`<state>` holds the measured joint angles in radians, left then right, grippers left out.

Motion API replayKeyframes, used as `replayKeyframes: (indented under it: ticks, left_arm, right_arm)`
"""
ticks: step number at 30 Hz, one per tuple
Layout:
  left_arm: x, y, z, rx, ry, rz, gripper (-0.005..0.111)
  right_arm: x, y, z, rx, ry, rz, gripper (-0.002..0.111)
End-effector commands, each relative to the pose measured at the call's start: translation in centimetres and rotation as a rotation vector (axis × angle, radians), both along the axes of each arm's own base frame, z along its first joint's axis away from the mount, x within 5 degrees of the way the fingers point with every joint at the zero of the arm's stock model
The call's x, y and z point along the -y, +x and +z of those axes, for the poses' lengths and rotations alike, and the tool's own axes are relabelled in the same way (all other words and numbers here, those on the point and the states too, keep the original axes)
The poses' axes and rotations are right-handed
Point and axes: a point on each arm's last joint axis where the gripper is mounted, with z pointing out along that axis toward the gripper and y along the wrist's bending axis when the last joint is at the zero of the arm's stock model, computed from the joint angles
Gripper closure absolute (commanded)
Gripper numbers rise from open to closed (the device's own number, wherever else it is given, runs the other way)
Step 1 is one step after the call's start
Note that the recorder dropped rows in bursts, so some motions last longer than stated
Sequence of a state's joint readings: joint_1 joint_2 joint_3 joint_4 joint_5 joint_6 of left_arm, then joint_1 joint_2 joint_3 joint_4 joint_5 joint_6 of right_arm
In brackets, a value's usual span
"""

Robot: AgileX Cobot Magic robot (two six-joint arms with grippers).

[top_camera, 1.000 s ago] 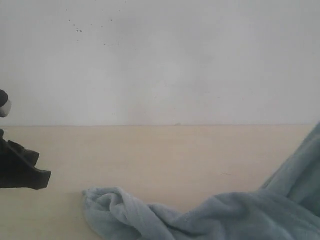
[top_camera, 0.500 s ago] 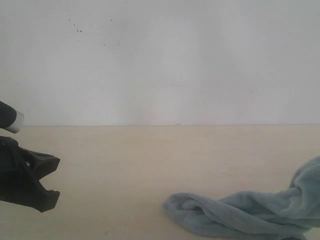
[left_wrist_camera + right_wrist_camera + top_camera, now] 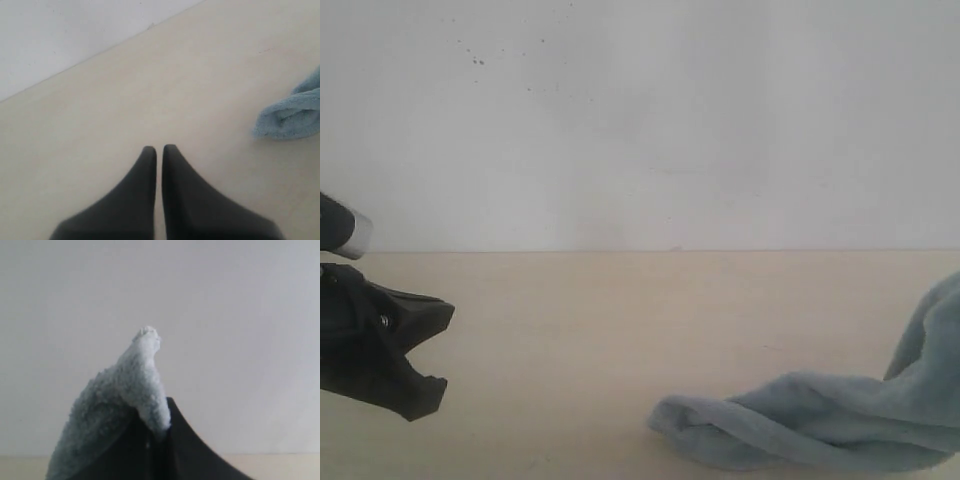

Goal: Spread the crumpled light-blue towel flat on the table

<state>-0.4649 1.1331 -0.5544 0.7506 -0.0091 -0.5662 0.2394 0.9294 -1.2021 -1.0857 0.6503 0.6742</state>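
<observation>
The light-blue towel [image 3: 840, 420] lies bunched on the beige table [image 3: 620, 320] at the lower right of the exterior view, and its right part rises off the edge of the picture. My right gripper [image 3: 161, 427] is shut on a fold of the towel [image 3: 135, 385], which sticks up past the fingertips against the white wall. My left gripper [image 3: 430, 355] hovers at the left edge above bare table, well apart from the towel. In the left wrist view its fingers [image 3: 159, 150] stand shut with only a thin slit between them, and the towel's end [image 3: 292, 112] lies far off.
A white speckled wall [image 3: 640, 120] rises behind the table's far edge. Bare tabletop stretches between the left gripper and the towel's near end.
The towel was dragged to the right across the table, and its right part now rises higher. The left gripper moved slightly rightward into view.
</observation>
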Motion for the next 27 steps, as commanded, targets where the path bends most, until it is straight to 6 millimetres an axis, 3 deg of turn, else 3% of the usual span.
replayKeyframes:
  ticks: [1, 2, 4, 8, 10, 11, 13, 16, 20, 22, 25, 27]
  left_arm:
    - [-0.6, -0.1, -0.3, -0.057, -0.015, 0.074, 0.103]
    - [-1.0, -0.2, -0.7, -0.088, 0.014, 0.114, 0.103]
    - [-1.3, -0.3, -0.6, -0.099, 0.034, 0.139, 0.103]
    - [-0.8, -0.7, 0.9, -0.016, -0.075, 0.081, 0.103]
    - [-0.6, -0.8, 1.1, -0.023, -0.133, 0.088, 0.103]
    - [-0.5, -0.8, 1.1, -0.028, -0.159, 0.086, 0.103]
    - [-0.2, -1.1, 0.8, -0.026, -0.2, 0.053, 0.103]
    - [0.7, -1.0, 0.5, -0.043, -0.325, 0.004, 0.103]
    - [2.1, -0.6, 0.1, -0.042, -0.375, -0.113, 0.103]
    - [2.8, -0.4, -0.8, -0.079, -0.383, -0.157, 0.103]
    - [3.2, -0.1, -1.9, -0.107, -0.34, -0.204, 0.103]
    - [3.0, 0.0, -1.9, -0.11, -0.321, -0.181, 0.103]
  right_arm:
    - [-1.3, 6.2, -7.9, -0.337, -0.022, -0.045, 0.109]
    - [-1.0, 7.9, -11.5, -0.502, -0.027, -0.127, 0.109]
    - [0.7, 8.9, -15.3, -0.746, -0.066, -0.295, 0.109]
    - [5.9, 8.6, -19.6, -1.03, -0.056, -0.464, 0.109]
    - [8.2, 8.2, -21.2, -1.054, 0.019, -0.496, 0.107]
    - [9.4, 8.0, -21.8, -1.062, 0.051, -0.52, 0.1]
    - [10.8, 7.9, -22.5, -1.065, 0.104, -0.55, 0.079]
    - [10.4, 8.8, -22.7, -1.001, 0.14, -0.474, 0.059]
    - [9.6, 10.5, -22.4, -0.835, 0.209, -0.345, 0.058]
    - [9.1, 11.4, -22.0, -0.683, 0.341, -0.308, 0.058]
    - [8.2, 12.6, -21.4, -0.409, 0.726, -0.289, 0.058]
    - [7.7, 13.1, -21.0, -0.367, 0.745, -0.231, 0.058]
